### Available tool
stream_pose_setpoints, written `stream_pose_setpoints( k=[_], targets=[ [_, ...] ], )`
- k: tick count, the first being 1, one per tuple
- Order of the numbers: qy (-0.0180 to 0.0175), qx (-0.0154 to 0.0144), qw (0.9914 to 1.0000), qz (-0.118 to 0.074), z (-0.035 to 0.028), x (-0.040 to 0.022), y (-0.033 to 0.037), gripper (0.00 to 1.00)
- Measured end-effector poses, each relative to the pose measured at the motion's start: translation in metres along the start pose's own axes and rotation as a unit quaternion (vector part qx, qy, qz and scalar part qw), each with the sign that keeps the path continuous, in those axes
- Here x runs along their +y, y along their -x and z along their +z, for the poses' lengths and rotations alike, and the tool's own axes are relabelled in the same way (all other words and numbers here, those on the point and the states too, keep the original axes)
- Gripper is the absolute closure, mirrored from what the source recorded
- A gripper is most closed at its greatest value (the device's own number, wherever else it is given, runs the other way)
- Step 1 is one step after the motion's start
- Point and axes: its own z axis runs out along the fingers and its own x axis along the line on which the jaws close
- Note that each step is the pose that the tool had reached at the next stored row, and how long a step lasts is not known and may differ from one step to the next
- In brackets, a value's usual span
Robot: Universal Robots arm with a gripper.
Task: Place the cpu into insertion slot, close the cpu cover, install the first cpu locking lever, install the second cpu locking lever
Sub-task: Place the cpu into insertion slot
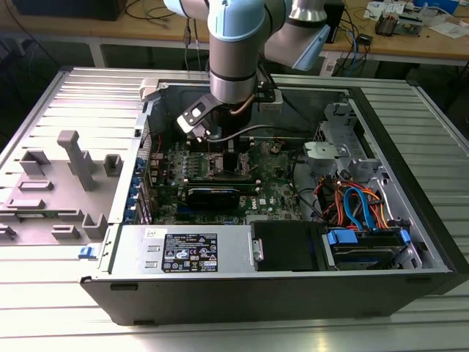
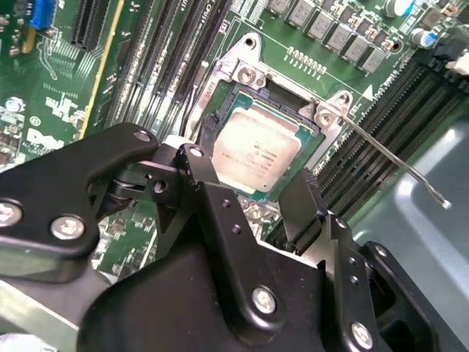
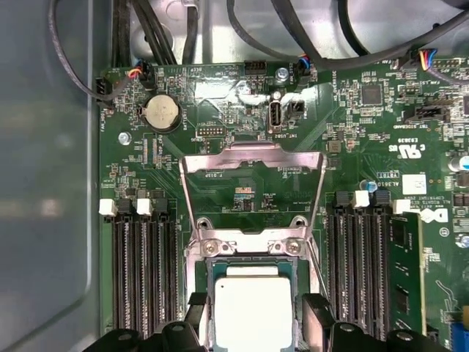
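Observation:
The cpu [image 3: 253, 304] lies flat in the insertion slot [image 2: 282, 92], silvery top up, also seen in the second wrist view [image 2: 253, 154]. My gripper [image 3: 253, 326] straddles it, its black fingers [image 3: 316, 323] part open beside two opposite edges of the chip. The cpu cover [image 3: 253, 155] is swung back from the slot and lies open over the green board. A thin wire locking lever [image 2: 396, 165] sticks out free beside the slot. In the exterior view the arm [image 1: 233, 81] reaches down into the open computer case.
Black memory slots [image 3: 143, 264] run along both sides of the socket, with a module [image 3: 405, 271] fitted. A coin battery [image 3: 160, 114] and cables [image 3: 146, 29] lie beyond the cover. Case walls [image 1: 410, 176], drives and a power supply [image 1: 183, 249] surround the board.

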Motion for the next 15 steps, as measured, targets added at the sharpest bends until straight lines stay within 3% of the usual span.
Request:
stream_pose_setpoints(
  k=[5, 9, 11, 12, 13, 15],
  targets=[
    [-0.0007, 0.0001, 1.0, 0.0, -0.005, 0.0001, -0.0001, 0.4],
    [-0.0009, 0.0, 1.0, 0.0, -0.0051, 0.0001, -0.0001, 0.64],
    [-0.001, 0.0, 1.0, 0.0, -0.0051, 0.0001, -0.0001, 0.64],
    [-0.0011, 0.0, 1.0, 0.0, -0.0051, 0.0001, -0.0001, 0.71],
    [-0.0011, 0.0, 1.0, 0.0, -0.0051, 0.0001, -0.0001, 0.89],
    [-0.0012, 0.0, 1.0, 0.0, -0.0051, 0.0001, -0.0001, 0.89]
  ],
)
